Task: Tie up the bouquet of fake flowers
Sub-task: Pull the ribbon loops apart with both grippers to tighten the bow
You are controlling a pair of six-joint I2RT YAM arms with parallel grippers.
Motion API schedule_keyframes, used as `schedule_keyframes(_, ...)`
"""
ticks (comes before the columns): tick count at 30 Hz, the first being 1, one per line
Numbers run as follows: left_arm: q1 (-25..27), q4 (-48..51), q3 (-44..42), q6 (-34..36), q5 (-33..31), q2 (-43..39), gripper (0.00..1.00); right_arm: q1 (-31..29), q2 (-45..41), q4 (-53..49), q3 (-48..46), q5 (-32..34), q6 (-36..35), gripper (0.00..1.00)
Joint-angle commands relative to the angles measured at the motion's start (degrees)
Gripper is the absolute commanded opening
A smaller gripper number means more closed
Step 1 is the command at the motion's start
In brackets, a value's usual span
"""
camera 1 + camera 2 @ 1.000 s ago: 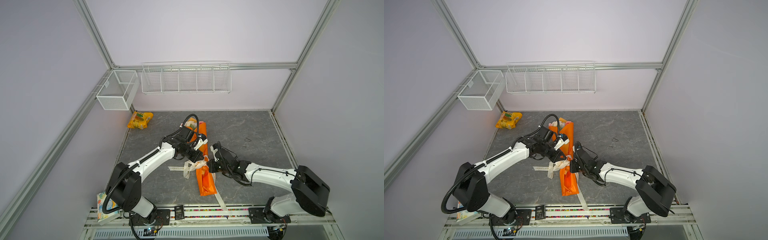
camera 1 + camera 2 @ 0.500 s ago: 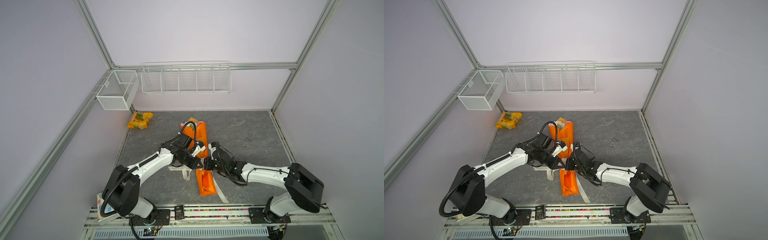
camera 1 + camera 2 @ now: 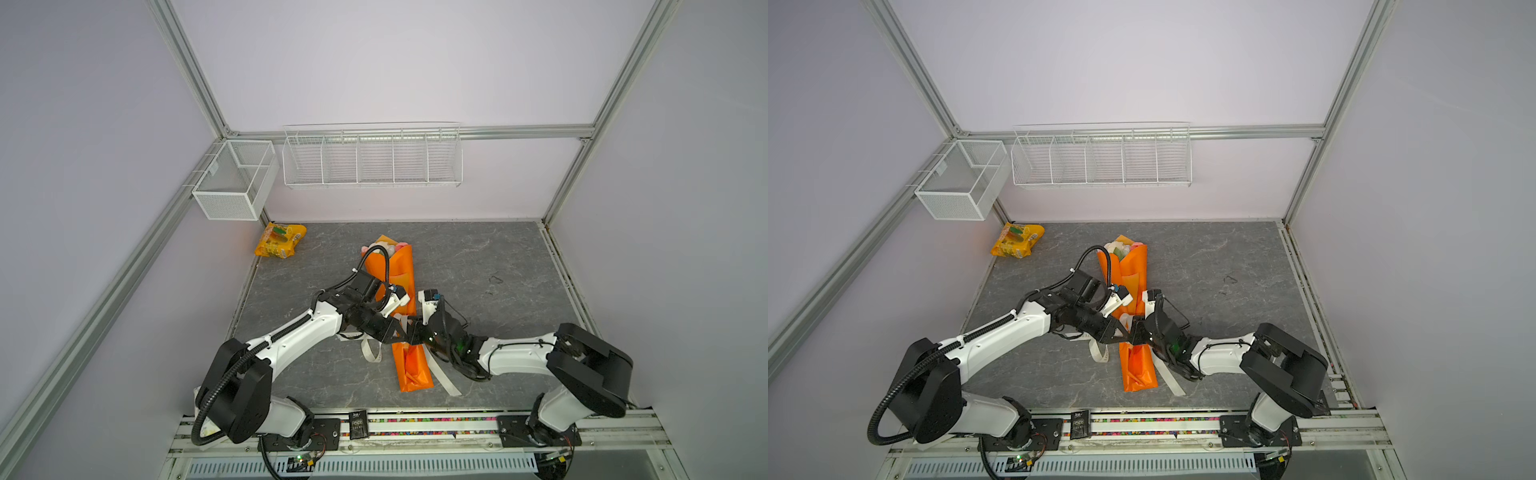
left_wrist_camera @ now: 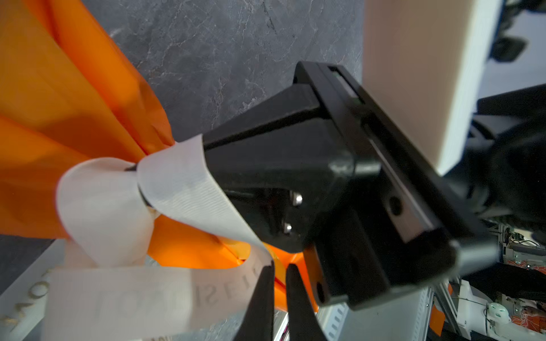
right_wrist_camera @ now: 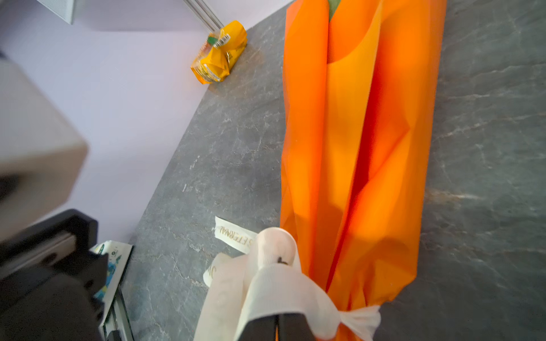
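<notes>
Orange paper fills my feeds: one bouquet (image 3: 409, 270) lies flat along the middle of the grey table (image 3: 478, 257). Its narrow stem end is nearest me, close to the front edge, and its open end points at the back wall. One cream ribbon (image 4: 183, 189) with gold lettering cinches the paper partway up from the stem end and bunches it tight there. I count two loose tails. One curls on the table left of the bouquet, and one runs straight towards the front edge on its right.

Both grippers meet at that cinch. My left gripper (image 4: 279, 271) shows a narrow gap between its fingertips with orange showing through. A ribbon tail lies against the outside of one fingertip, and I see nothing pinched between them. My right gripper (image 4: 204, 144) is pressed together and pinches the ribbon where it crosses itself; in the right wrist view the ribbon drapes over its tips.

Beyond the grippers the paper widens into smooth folded panels. A few pale pink and cream flower heads (image 3: 384, 248) peek from the far opening.

One yellow-orange packet (image 3: 280, 240) sits in the far left corner, well apart. Two white wire holders hang on the walls: a small mesh basket (image 3: 230, 183) and a long rack (image 3: 372, 160) with five compartments.
</notes>
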State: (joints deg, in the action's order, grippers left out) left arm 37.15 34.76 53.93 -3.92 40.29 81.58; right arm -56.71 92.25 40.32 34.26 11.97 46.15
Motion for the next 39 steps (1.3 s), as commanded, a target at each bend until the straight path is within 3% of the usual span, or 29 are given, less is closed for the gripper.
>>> schedule_keyframes(1,-0.1,-1.1,-1.0,-1.5,-1.2,-2.7,0.28,0.2,2.0,10.3,-1.0,0.8,-1.2,0.06)
schedule_keyframes(4,-1.1,-1.3,-1.6,-1.6,-3.5,-5.2,0.44,0.1,2.9,11.3,-0.8,1.2,-1.8,0.06)
schedule_keyframes(7,-3.0,-1.8,-2.5,-1.6,-2.9,-7.7,0.50,0.2,3.9,14.2,-1.8,1.7,-2.0,0.06)
schedule_keyframes(12,-5.0,-0.9,-3.6,-0.5,0.2,-9.5,0.51,0.1,5.7,16.7,-2.0,1.3,-2.4,0.06)
schedule_keyframes(18,-7.2,-2.6,-4.8,-3.8,-3.3,-12.6,0.48,0.0,6.3,16.3,-2.0,2.4,-2.2,0.06)
schedule_keyframes(21,-7.9,-2.9,-3.3,-5.8,-12.5,-14.2,0.47,0.0,5.0,11.6,-1.4,3.5,-2.3,0.06)
schedule_keyframes(25,-11.3,-8.1,-3.1,-7.0,-19.2,-13.2,0.52,-0.1,3.9,6.6,-0.1,3.6,-2.9,0.06)
schedule_keyframes(28,-14.2,-8.6,-1.0,-6.9,-19.3,-8.2,0.51,-0.3,3.4,4.1,0.5,3.1,-3.1,0.06)
schedule_keyframes(31,-14.7,-5.4,3.2,1.7,-10.9,-1.2,0.52,-0.6,2.4,1.8,0.8,3.5,-3.0,0.06)
schedule_keyframes(36,-11.4,4.2,9.9,11.4,-5.8,6.8,0.52,-0.8,1.8,-0.1,1.1,3.8,-3.2,0.06)
schedule_keyframes(39,-10.3,2.9,9.7,11.3,-4.8,7.6,0.53,-0.8,2.0,-1.3,2.0,3.6,-3.4,0.06)
